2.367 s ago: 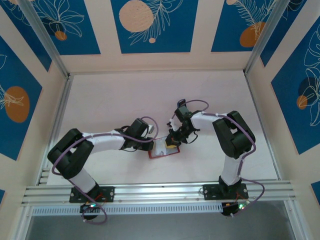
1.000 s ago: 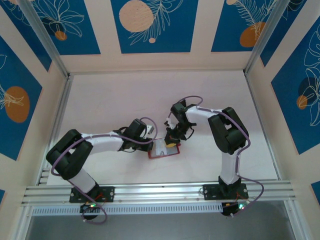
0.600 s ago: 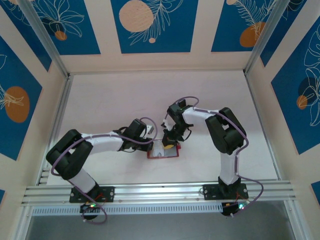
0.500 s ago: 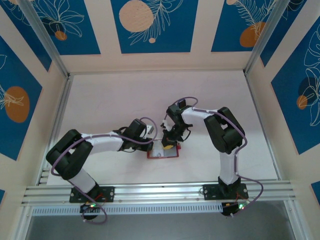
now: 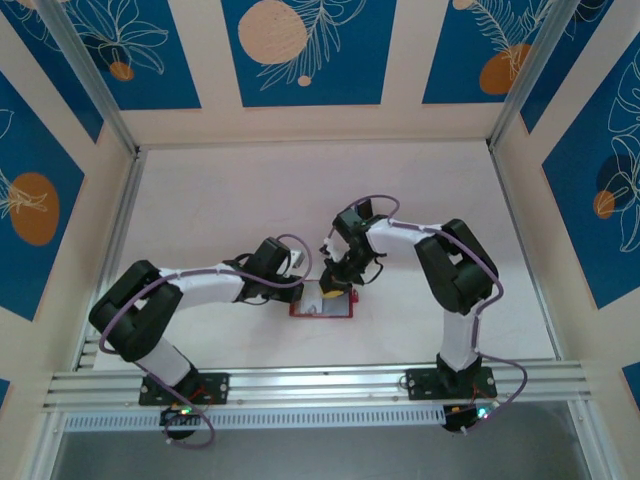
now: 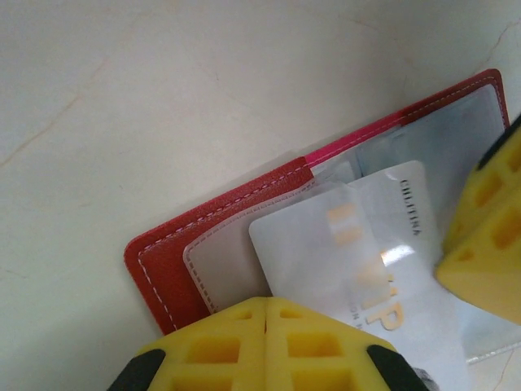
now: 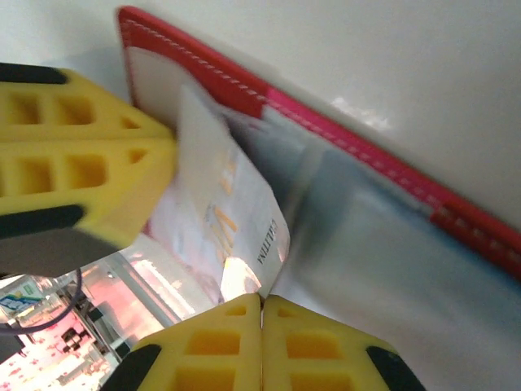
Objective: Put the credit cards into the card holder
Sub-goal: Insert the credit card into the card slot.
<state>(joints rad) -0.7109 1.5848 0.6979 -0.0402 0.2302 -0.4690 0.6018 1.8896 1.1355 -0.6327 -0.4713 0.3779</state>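
Two arms angle inward, left gripper [image 6: 267, 305] and right gripper [image 7: 261, 298] closed; we see credit card [image 6: 342, 252] between them, table [image 6: 163, 98] beyond card holder [image 6: 159, 267].

credit card [image 6: 342, 261] printed "VIP", "CHLITINA"

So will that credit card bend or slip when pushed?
Likely flexible: the credit card shows curved edges on the card holder. Probably slippery: its glossy face throws glare. Thin, so it should slide, not roll.

pale tabletop [image 5: 240, 190], cream walls [image 5: 403, 60] with blue floral panels [image 5: 350, 70], aluminium rail [image 5: 320, 380] at near edge
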